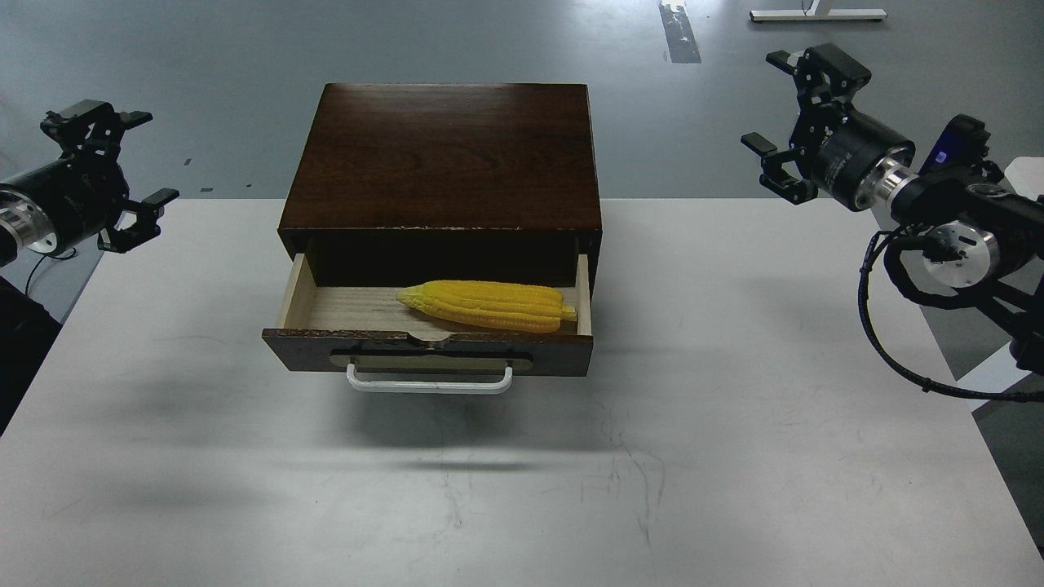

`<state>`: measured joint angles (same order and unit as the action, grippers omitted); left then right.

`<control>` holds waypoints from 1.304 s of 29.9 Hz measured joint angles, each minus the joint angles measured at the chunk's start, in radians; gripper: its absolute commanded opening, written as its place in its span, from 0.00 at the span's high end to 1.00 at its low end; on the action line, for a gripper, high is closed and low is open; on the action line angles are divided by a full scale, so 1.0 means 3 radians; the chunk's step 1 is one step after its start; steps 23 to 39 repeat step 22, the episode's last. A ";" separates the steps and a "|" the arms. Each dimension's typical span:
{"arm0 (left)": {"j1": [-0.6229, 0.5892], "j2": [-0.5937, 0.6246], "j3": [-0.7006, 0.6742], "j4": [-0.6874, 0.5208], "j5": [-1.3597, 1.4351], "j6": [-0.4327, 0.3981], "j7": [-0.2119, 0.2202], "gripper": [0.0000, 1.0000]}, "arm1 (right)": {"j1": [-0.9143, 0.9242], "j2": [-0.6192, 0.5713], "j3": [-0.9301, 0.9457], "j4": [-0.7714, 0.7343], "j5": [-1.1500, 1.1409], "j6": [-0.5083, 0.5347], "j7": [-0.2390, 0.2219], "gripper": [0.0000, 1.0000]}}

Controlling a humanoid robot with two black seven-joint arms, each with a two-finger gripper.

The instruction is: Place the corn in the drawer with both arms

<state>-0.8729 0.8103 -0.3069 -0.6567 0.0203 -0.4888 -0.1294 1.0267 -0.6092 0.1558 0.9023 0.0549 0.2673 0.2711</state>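
The yellow corn point(488, 305) lies on its side in the right half of the open drawer point(342, 308), whose dark front carries a brass plate and a white bar handle point(430, 383). The drawer is pulled out of the dark brown wooden box point(444, 155). My left gripper point(122, 171) hangs open and empty at the table's far left edge, well left of the box. My right gripper point(779, 102) hangs open and empty at the far right, well right of the box and above the table's back edge.
The white table point(693, 424) carries only the box, with faint scuff marks in front of the drawer. Grey floor lies beyond the table's back edge. A white base of some stand point(816, 15) lies on the floor at the top right.
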 measured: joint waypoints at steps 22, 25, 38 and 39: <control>0.0046 -0.0150 0.0011 0.0000 -0.0006 0.0000 0.0048 0.01 | -0.0267 0.0191 0.0248 -0.0070 0.0023 -0.0107 -0.0125 0.00; 0.0046 -0.0150 0.0011 0.0000 -0.0006 0.0000 0.0048 0.01 | -0.0267 0.0191 0.0248 -0.0070 0.0023 -0.0107 -0.0125 0.00; 0.0046 -0.0150 0.0011 0.0000 -0.0006 0.0000 0.0048 0.01 | -0.0267 0.0191 0.0248 -0.0070 0.0023 -0.0107 -0.0125 0.00; 0.0046 -0.0150 0.0011 0.0000 -0.0006 0.0000 0.0048 0.01 | -0.0267 0.0191 0.0248 -0.0070 0.0023 -0.0107 -0.0125 0.00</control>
